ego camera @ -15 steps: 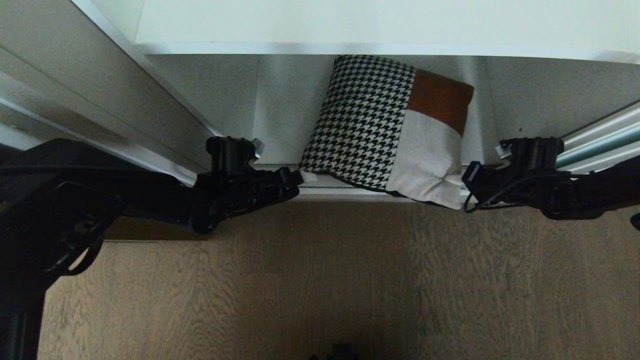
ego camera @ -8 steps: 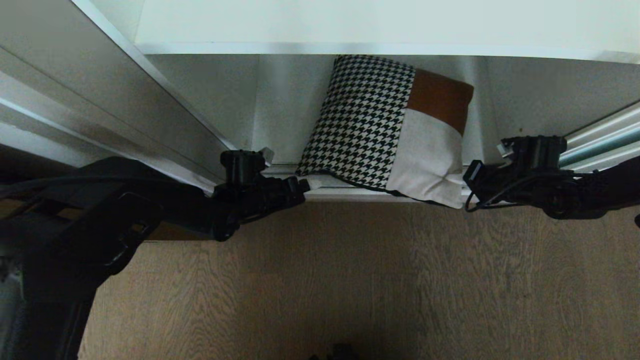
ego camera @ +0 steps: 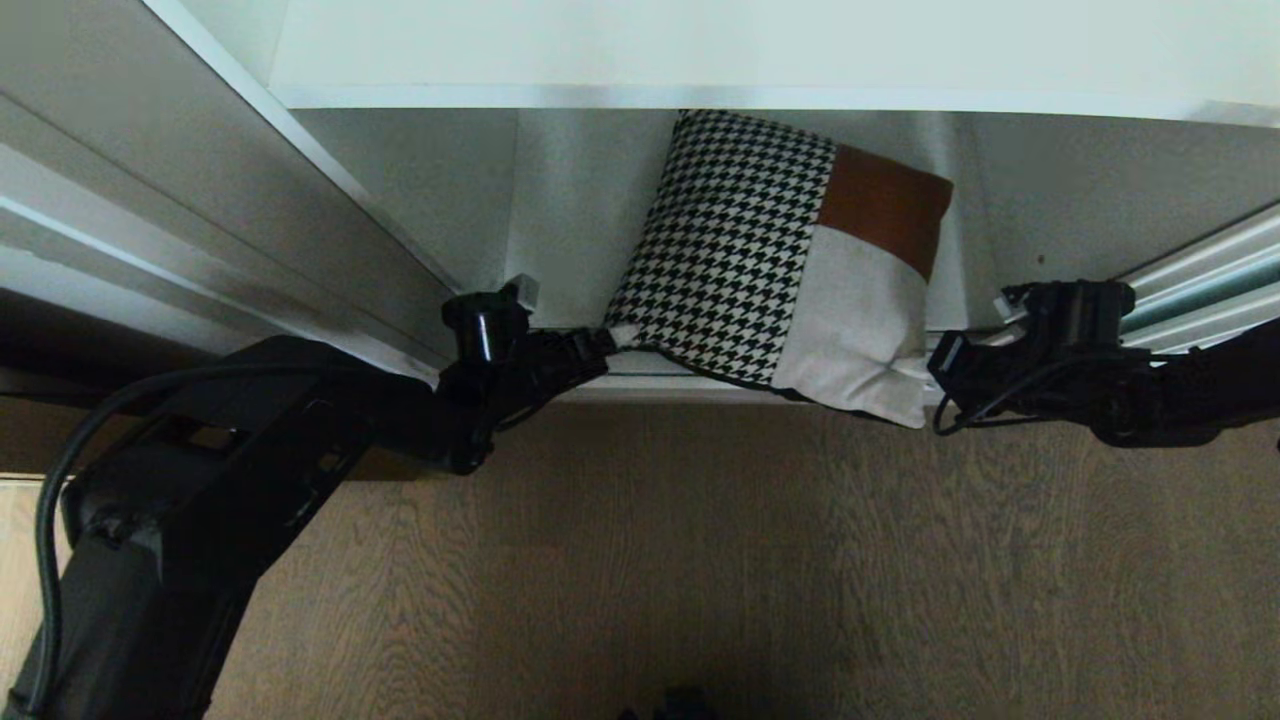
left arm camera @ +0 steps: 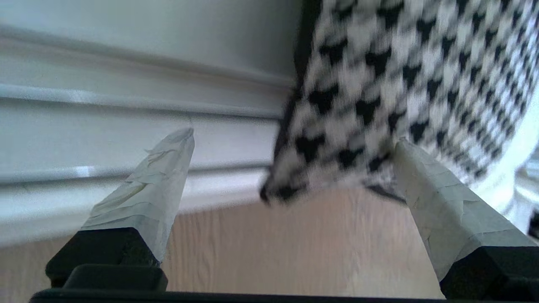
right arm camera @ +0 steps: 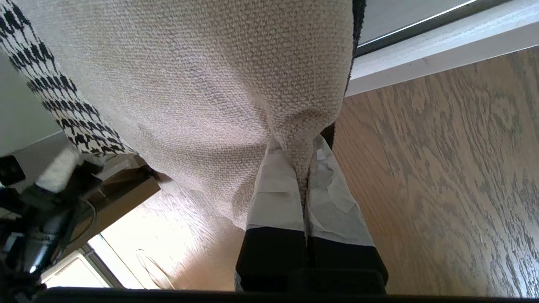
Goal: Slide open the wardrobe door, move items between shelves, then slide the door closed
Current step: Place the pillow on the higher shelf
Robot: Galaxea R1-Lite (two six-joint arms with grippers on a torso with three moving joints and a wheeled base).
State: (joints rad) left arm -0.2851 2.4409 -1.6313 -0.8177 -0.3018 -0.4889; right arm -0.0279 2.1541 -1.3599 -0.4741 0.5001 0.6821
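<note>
We see the cushion standing tilted on the lowest shelf of the wardrobe, under the white shelf board above, its lower edge hanging past the bottom door track over the wooden floor. Right claw is clenched on the cushion's beige corner (fabric bunched between the taped fingers). Left claw is released, fingers spread wide, one fingertip against the cushion's houndstooth corner, the other in front of the track. The sliding door sits to the cushion's left.
</note>
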